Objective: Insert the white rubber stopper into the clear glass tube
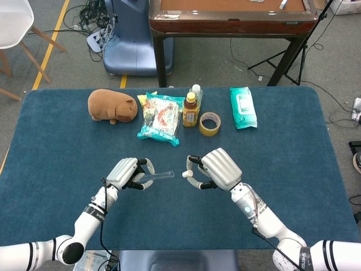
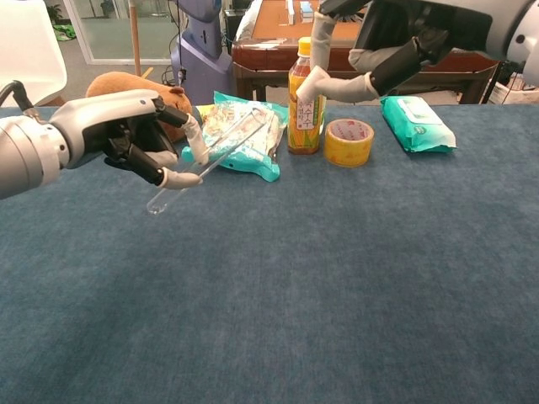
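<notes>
My left hand (image 1: 128, 173) (image 2: 126, 135) holds the clear glass tube (image 1: 161, 175) (image 2: 202, 162) above the blue table, pinching it near its closed end. The tube's open end points right in the head view. In the chest view it slants up toward the snack bag. My right hand (image 1: 217, 169) (image 2: 396, 42) pinches the small white rubber stopper (image 1: 185, 175) between thumb and a finger. The stopper hangs a short way right of the tube's open end, apart from it. In the chest view I cannot tell the stopper from the white fingertips.
Along the back of the blue table (image 1: 56, 147) stand a brown plush toy (image 1: 113, 105), a snack bag (image 1: 161, 118), a tea bottle (image 1: 190, 110), a yellow tape roll (image 1: 209, 123) and a green wipes pack (image 1: 242, 107). A wooden table stands beyond.
</notes>
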